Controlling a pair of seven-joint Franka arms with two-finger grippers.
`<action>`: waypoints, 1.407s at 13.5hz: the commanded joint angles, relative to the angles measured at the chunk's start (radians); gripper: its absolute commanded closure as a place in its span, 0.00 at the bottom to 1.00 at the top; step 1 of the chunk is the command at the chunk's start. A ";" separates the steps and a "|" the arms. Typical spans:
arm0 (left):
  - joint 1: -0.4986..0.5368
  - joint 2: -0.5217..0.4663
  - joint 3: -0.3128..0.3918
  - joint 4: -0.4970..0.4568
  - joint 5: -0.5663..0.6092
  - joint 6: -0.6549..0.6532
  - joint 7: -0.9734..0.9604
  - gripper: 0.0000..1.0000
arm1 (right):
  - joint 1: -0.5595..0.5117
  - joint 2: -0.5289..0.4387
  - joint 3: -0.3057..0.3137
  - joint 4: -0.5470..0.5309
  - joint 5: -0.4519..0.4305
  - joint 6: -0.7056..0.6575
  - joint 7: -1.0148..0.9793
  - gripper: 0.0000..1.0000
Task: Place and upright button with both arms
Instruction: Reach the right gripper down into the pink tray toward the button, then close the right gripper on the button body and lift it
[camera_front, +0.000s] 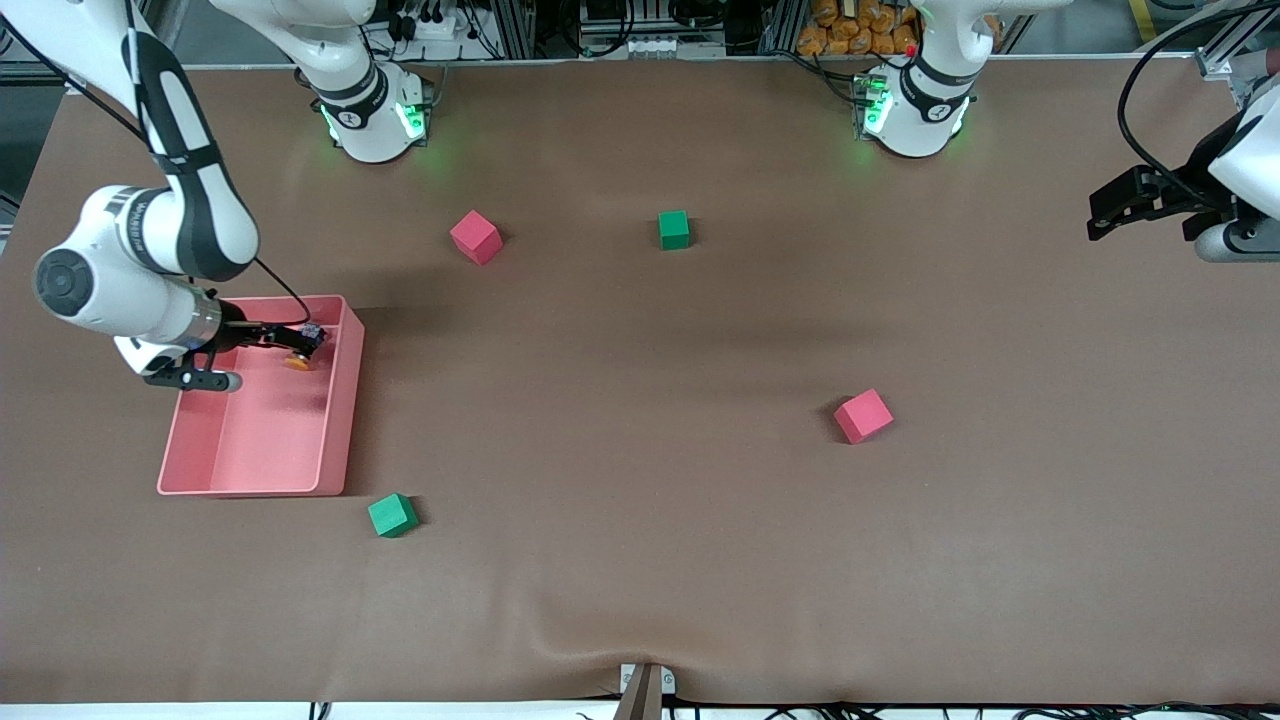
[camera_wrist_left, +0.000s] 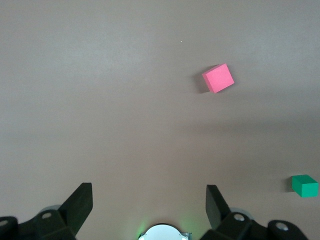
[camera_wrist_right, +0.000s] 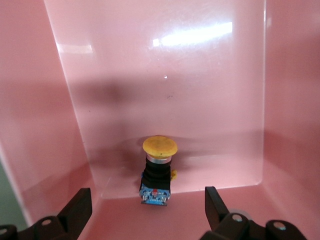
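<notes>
Counting one button (camera_wrist_right: 159, 172), four cubes

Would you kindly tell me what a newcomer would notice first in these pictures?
The pink tray at the right arm's end of the table, with the right gripper open above it, not yet around the orange-capped button. Next, the left gripper, open, waiting over the table's other end.
</notes>
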 joint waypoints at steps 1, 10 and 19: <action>-0.006 -0.017 0.003 -0.017 -0.004 -0.011 -0.010 0.00 | -0.005 -0.032 0.006 -0.073 -0.005 0.074 -0.014 0.00; -0.006 -0.009 0.003 -0.017 -0.004 -0.011 -0.010 0.00 | 0.030 0.004 0.007 -0.100 -0.005 0.186 -0.020 0.00; -0.005 -0.008 0.001 -0.018 -0.003 -0.008 -0.010 0.00 | -0.032 0.135 0.007 -0.097 0.007 0.335 -0.068 0.00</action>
